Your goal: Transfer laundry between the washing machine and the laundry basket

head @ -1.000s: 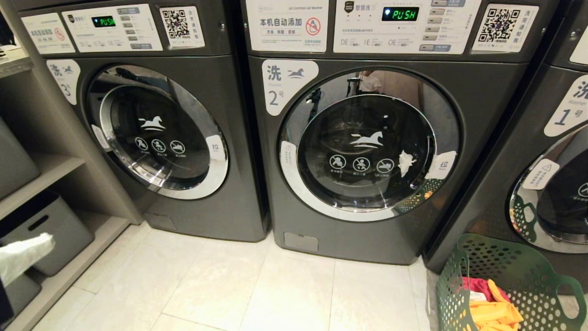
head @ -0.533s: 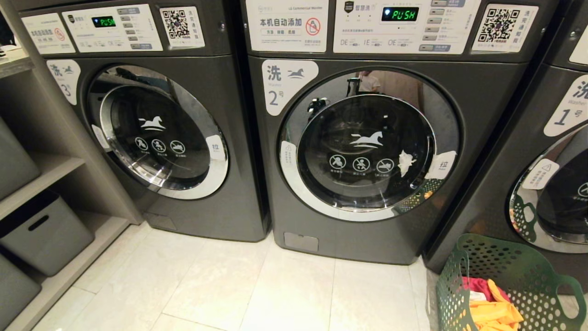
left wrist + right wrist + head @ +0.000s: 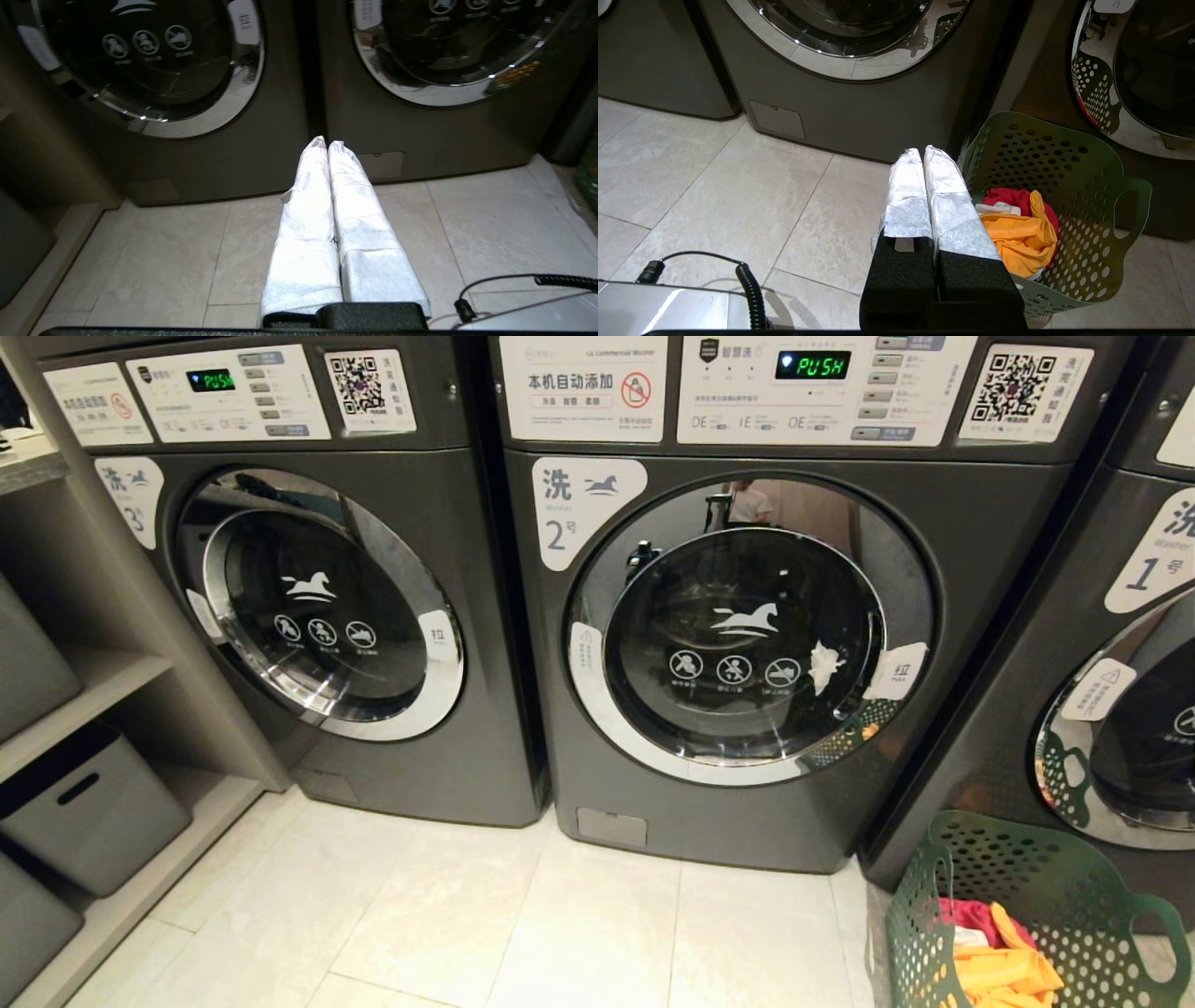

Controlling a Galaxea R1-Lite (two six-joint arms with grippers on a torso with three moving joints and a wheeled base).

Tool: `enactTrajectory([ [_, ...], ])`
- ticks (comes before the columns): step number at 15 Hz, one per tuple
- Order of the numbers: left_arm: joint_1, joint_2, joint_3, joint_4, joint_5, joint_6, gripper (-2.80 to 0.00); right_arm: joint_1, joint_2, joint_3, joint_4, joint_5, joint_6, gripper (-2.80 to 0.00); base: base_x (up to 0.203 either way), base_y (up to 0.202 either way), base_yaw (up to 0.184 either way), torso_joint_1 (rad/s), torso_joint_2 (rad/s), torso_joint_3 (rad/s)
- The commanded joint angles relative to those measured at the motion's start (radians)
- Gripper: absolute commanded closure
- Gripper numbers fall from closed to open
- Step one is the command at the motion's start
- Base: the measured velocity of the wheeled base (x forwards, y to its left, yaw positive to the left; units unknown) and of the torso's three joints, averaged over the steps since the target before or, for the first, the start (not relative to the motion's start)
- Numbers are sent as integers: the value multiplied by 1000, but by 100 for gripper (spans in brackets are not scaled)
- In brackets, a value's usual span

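A: What do you have in front of you, from the biggest thing down?

B: You face the dark grey front-loading washing machine with the white horse label and the number 2 (image 3: 747, 644). Its round chrome-rimmed glass door (image 3: 742, 630) is closed, and a small white scrap (image 3: 823, 665) shows at the glass on the side of the handle. The like washer labelled 3 (image 3: 308, 597) stands to its left and the like washer labelled 1 (image 3: 1120, 691) to its right, both with the doors closed.

A: And where is the basket?

B: You find the green plastic laundry basket with round holes in its sides (image 3: 1074, 896) on the pale tiled floor (image 3: 467, 915), just in front of washer 1 and near the lower right corner of washer 2. The laundry lies inside it: the orange-yellow cloth (image 3: 1020, 238) on top, the bright red-pink cloth (image 3: 1017, 197) under and behind it, and a little of the white cloth (image 3: 999, 207) between them.

A: The grippers?

B: Your left gripper (image 3: 327, 143) is clenched, its white-wrapped fingers (image 3: 308, 205) pressed together with nothing between, and it points low at the gap between washers 3 and 2. Your right gripper (image 3: 922, 151) is clenched and empty as well, just beside the near rim of the basket. Neither arm shows in the head view.
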State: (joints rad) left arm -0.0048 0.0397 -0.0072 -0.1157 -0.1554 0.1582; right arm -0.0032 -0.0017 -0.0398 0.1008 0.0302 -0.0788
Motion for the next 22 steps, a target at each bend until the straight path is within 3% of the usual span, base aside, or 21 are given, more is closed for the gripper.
enactTrajectory([
  [1, 0, -41, 5, 24, 124, -5, 0, 0, 2, 0, 0, 0, -1, 0, 0, 0, 0, 0, 0, 0],
  [2, 0, -40, 5, 46, 175, -24, 0, 0, 2, 0, 0, 0, -1, 0, 0, 0, 0, 0, 0, 0],
  [5, 0, -40, -12, 165, 123, -61, 0, 0, 2, 0, 0, 0, -1, 0, 0, 0, 0, 0, 0, 0],
  [22, 0, 10, 7, 112, 112, -66, 0, 0, 2, 0, 0, -1, -4, 0, 0, 0, 0, 0, 0, 0],
])
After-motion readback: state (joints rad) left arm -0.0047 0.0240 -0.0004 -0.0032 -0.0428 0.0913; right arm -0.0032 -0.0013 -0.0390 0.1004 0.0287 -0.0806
